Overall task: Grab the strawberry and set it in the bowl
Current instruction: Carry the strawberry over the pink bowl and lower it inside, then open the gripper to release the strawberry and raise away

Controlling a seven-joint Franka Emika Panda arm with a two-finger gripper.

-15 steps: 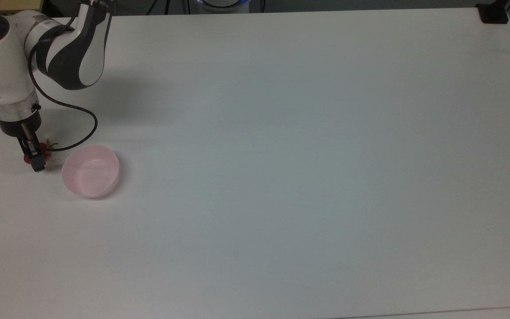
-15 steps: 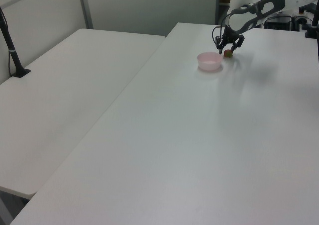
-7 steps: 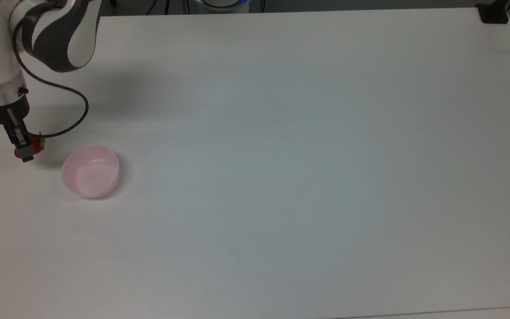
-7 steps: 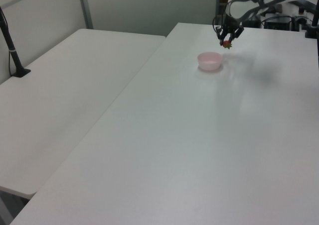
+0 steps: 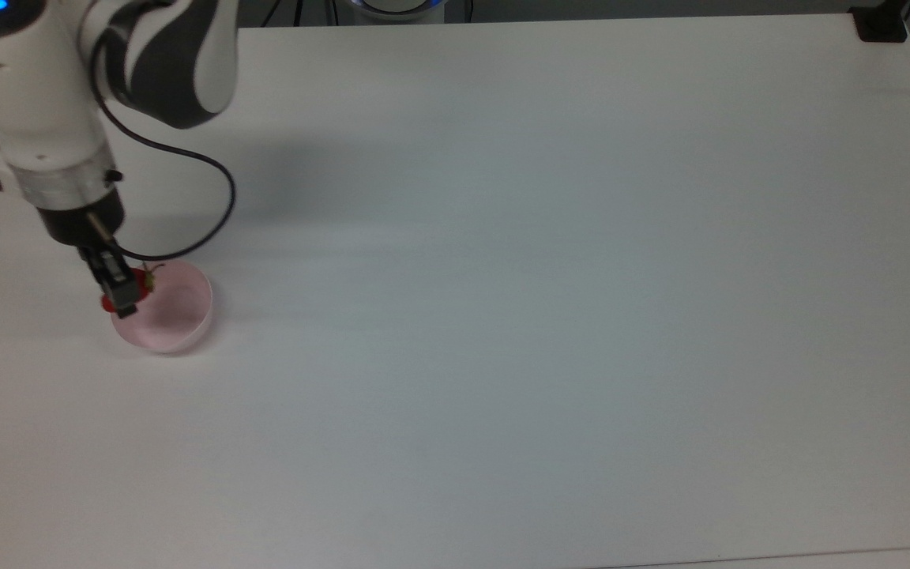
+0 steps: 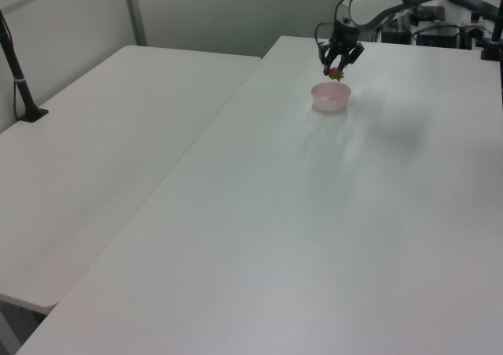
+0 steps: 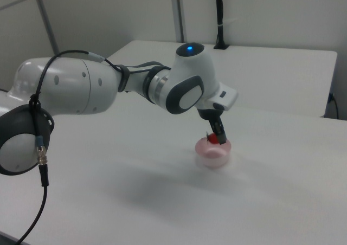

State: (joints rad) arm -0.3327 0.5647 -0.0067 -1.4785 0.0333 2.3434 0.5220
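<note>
My gripper (image 5: 125, 299) is shut on the small red strawberry (image 5: 111, 302), whose green cap points toward the top view's right. It hangs above the left rim of the pale pink bowl (image 5: 174, 310) in the top view. From the left view the gripper (image 6: 337, 71) holds the strawberry (image 6: 336, 75) just over the bowl (image 6: 331, 97), clear of it. The right view puts the strawberry (image 7: 214, 139) at the bowl's (image 7: 214, 154) top edge, held by the gripper (image 7: 219, 137).
The white table (image 5: 550, 284) stretches bare to the top view's right. A second white table (image 6: 102, 159) adjoins it on the left view's left. A black camera mount (image 5: 881, 24) sits at the top view's far right corner.
The gripper closed on the strawberry beside the bowl, lifted it off the table, then carried it toward the top view's right until it hangs over the bowl's rim.
</note>
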